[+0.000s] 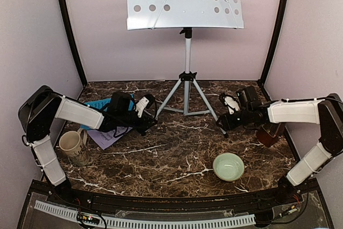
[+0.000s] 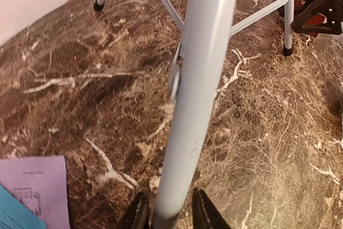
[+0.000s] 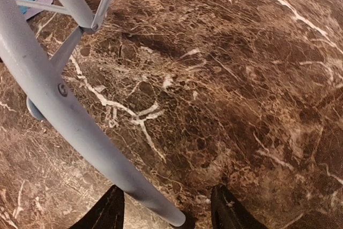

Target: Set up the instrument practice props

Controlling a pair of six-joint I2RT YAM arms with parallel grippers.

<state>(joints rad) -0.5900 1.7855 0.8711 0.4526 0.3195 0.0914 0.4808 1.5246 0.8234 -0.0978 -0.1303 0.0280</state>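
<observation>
At the back centre of the desk (image 1: 177, 154) we list the following.

Item one: music stand (image 1: 187, 52), upright on its tripod, its perforated panel high above. All three feet appear to rest on the desk.

Item two: left front leg (image 2: 198, 79). Its long axis slants from the foot up and away toward the hub. The foot end lies directly between the left fingers (image 2: 138, 214), which sit close on either side of it. They are opening to let go of the tube.

Item three: right front leg (image 3: 69, 116), slanting likewise. Its foot end lies between the right fingers (image 3: 110, 213), which stand plainly apart with bare desk showing on both sides of the tube.

Item four: blue sheet (image 1: 99, 104) and lilac sheet (image 1: 104, 137), flat and overlapping at the left, just behind and beside the left arm and well apart from the right one.

Item five: metronome (image 1: 268, 135), at the right edge, partly hidden under the right forearm.

We judge the stand placed. The sheets come next, and the left arm is the nearer to them; it must back off along the leg's axis before turning left. The metronome falls to the right arm.
</observation>
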